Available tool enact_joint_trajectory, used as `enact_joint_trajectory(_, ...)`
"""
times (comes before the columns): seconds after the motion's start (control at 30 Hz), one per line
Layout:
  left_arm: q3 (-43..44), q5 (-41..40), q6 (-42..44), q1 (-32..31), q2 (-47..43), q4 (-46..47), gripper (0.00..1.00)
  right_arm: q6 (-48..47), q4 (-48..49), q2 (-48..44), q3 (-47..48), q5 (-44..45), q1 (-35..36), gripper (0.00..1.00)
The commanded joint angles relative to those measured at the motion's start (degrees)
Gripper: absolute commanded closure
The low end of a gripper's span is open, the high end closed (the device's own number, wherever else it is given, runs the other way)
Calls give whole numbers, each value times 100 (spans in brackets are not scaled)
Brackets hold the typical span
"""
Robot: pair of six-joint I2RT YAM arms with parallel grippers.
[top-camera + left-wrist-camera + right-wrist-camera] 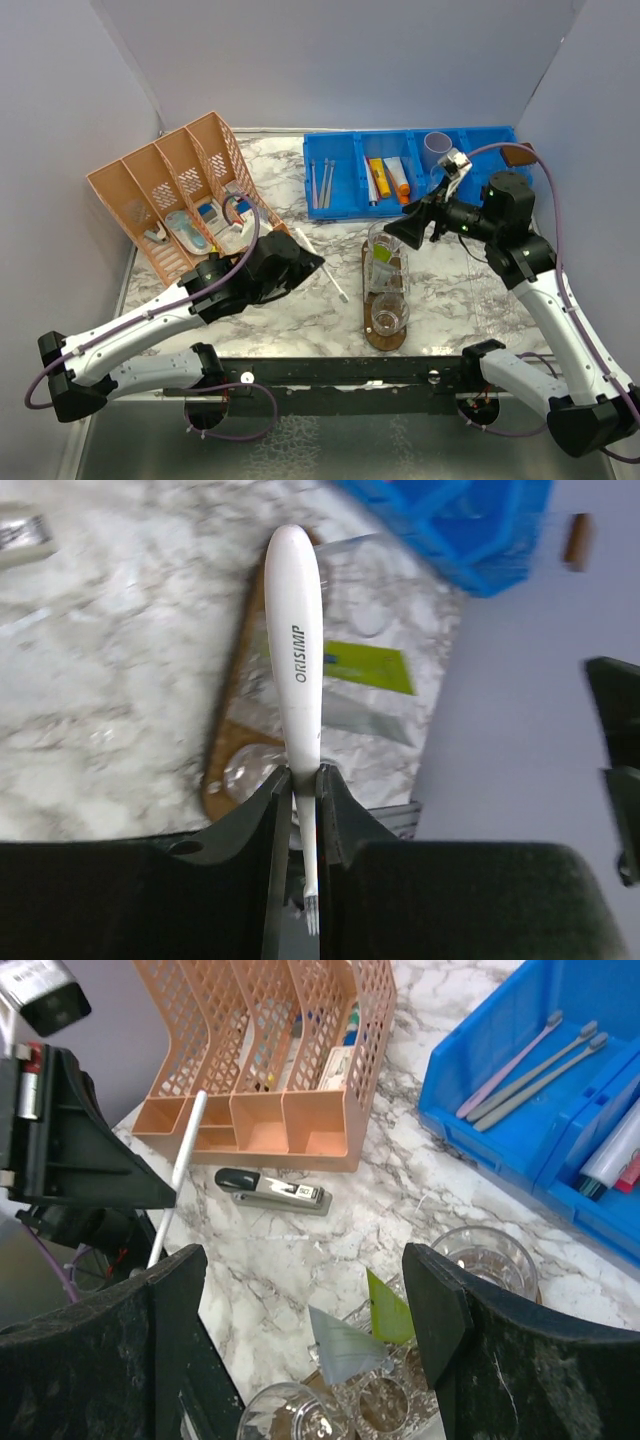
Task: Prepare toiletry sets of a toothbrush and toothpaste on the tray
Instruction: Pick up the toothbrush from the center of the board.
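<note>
Left wrist view: the toothbrush (pixel 297 640) is clamped in the narrow-set left hand (pixel 305 780). It is gripped near its middle, and the long white handle projects away from the tray (pixel 222 765). In the top view the tray sits on the surface between the arms and carries three tumblers (pixel 388 315) in a row. The brush tip stands just short of the tray's left edge. A green tube (pixel 382 256) and a grey tube (pixel 340 1345) lean in the middle tumbler. The right hand (pixel 405 232) is spread wide, holds nothing, and hangs over the far tumbler.

Risks, in my judgement:
- The grip is near the brush's middle, but the handle may still pivot or slip between the fingers as I swing it.
- The tumblers look light. A brush tip that catches a rim, or presses on the leaning tubes, could tip one off the narrow tray.
- The right hand is near the drop zone, so the two hands could collide if both close in.

Not determinable:
- I cannot tell whether any tumbler already holds a brush, because the clear walls blur into the marble.
- The tray's far end is covered by the tumblers and the right hand.
- I cannot judge how high the brush rides above the surface.
- The right wrist view cuts off the nearest tumbler at the frame edge.
</note>
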Motion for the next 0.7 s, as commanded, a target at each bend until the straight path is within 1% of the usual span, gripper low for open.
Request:
enact_joint_trajectory(0.0,496,-173,1332,291,227,1508,100,16,899,-37,-25,-88,-16,20)
enact_joint_trajectory(0.1,856,508,1375,718,665,1974,100,-361,1978,-128,-594,-207,-16,23)
enact_joint_trajectory(0.2,1090,1286,1011,1170,1015,2301,100,-1368,3223,-339,-1385,-610,-16,25)
enact_joint_trajectory(0.27,1050,1845,692,1468,1137,2634,100,-1877,4154,-465,-1878,-641,-16,24)
enact_joint_trajectory(0.37,898,2500,172,1793,1215,3109,100,-2715,5146,-409,-2388,-1237,-14,25)
enact_joint_trajectory(0.47,743,3123,-330,1994,1283,3314,100,-3261,5844,-168,-2561,-1883,-16,32)
enact_joint_trajectory(0.6,488,3436,-873,2147,1200,3404,100,-3431,6953,155,-2692,-2358,-1,34)
enact_joint_trajectory(0.67,307,3532,-1159,2226,1109,3494,100,-3552,7255,326,-2644,-2628,41,36)
